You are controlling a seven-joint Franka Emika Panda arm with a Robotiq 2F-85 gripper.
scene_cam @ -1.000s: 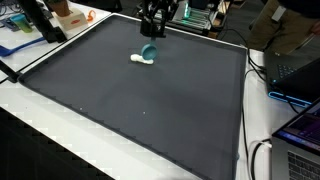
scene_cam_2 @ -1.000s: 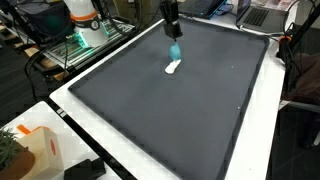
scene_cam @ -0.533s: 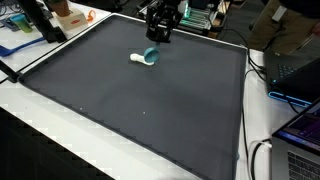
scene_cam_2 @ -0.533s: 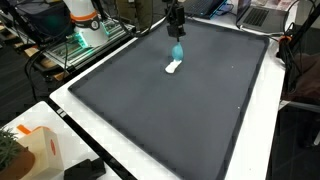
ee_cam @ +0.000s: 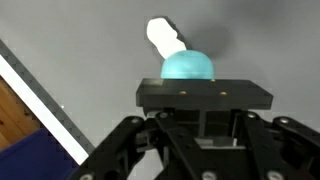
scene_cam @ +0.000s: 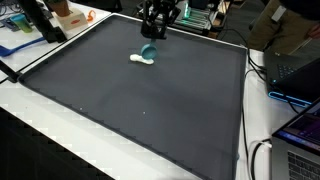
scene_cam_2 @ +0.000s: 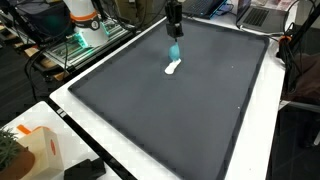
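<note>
The arm reached out to the far end of the black mat (scene_cam: pixel 140 115), wrist pointing pretty much straight down. The gripper (scene_cam: pixel 153 35) hung right over a teal piece (scene_cam: pixel 149 52), fingers about half open and clamped on its top as far as I could see. A separate white piece lay on the mat beneath the teal bit. In the wrist view the near finger was plainly visible.

teal round object (ee_cam: pixel 188 67): 1 | white cylinder (ee_cam: pixel 165 38): 1 | black mat (scene_cam: pixel 150 110): 1 | hand (scene_cam: pixel 151 42): 1
</note>
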